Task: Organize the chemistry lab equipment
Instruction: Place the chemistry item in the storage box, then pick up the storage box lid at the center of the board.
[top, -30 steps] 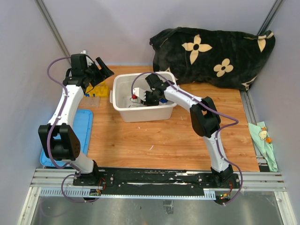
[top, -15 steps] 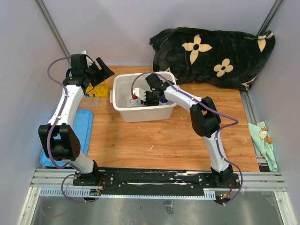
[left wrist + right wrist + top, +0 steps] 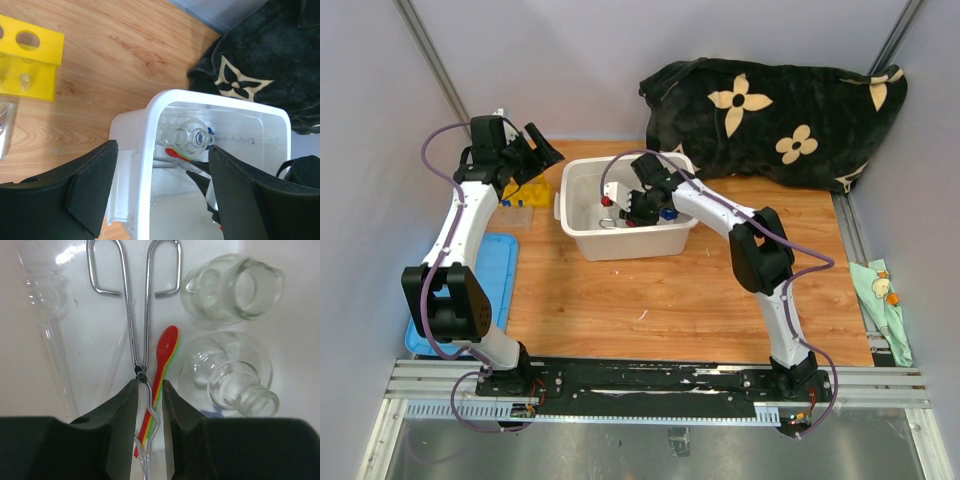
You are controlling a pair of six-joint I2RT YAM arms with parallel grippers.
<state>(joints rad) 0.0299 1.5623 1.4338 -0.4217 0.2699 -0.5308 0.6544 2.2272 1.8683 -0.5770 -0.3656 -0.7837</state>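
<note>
Inside the white bin (image 3: 582, 172) my right gripper (image 3: 149, 390) hangs low over the floor, jaws a little apart. The metal tweezers (image 3: 134, 315) and the thin red-orange tool (image 3: 167, 347) lie flat between its fingers, with a narrow gap on each side. Beside them lie a clear beaker (image 3: 232, 287), a flask (image 3: 225, 370) and a long-stemmed glass piece (image 3: 45, 300). My left gripper (image 3: 162, 150) stands open and empty above the bin's left rim (image 3: 150, 115). The yellow holed rack (image 3: 30, 55) sits on the wood to its left.
A black flower-patterned blanket (image 3: 770, 115) fills the back right corner. A blue tray (image 3: 495, 275) lies at the table's left edge, and a tube (image 3: 515, 205) lies in front of the rack (image 3: 525, 192). A pale green cloth (image 3: 885, 300) hangs past the right edge.
My right gripper's jaws have parted inside the bin and it has risen slightly. The left arm has not moved.
</note>
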